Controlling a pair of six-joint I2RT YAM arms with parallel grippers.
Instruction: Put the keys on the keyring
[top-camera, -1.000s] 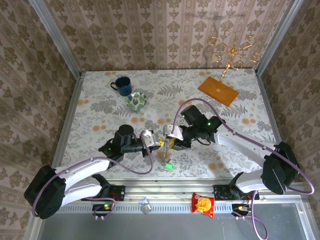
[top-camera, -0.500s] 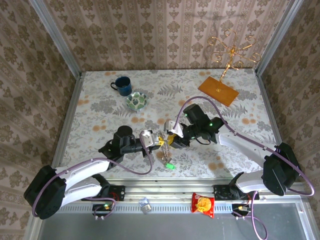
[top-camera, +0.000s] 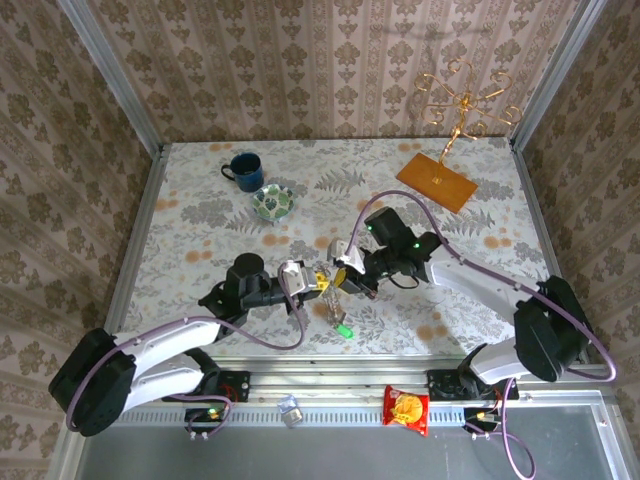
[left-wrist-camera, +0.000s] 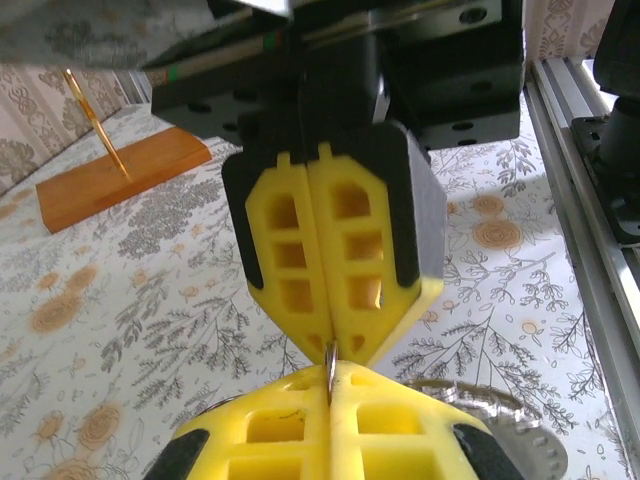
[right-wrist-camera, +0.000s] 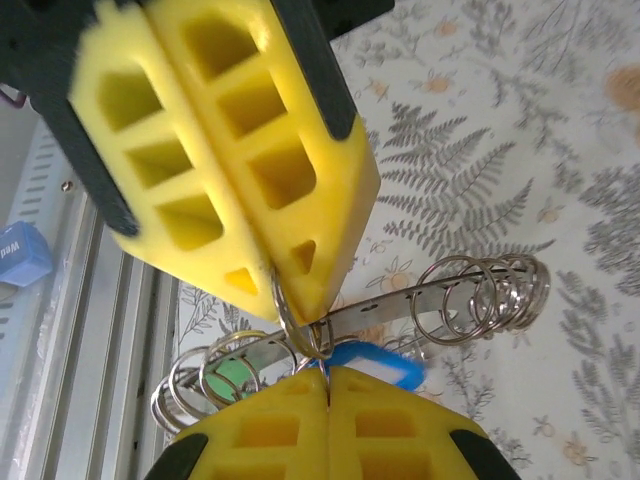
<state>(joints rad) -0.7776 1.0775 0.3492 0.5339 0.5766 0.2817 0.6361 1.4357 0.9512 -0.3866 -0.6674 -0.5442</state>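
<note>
My two grippers meet tip to tip above the table's near middle. The left gripper is shut on a small silvery split ring, the keyring, seen edge-on in its seam. From the right, the right gripper is shut on the same ring's lower edge. Under the ring hang the keys, flat silvery strips carrying several wire rings, with a blue tag and a green tag.
A dark blue mug and a green-patterned bowl stand at the back left. A gold wire stand on an orange board is at the back right. A snack packet lies on the front rail.
The right gripper has moved a little left to the left gripper's tips and shut there. The hanging keys and green tag have swung slightly right.
</note>
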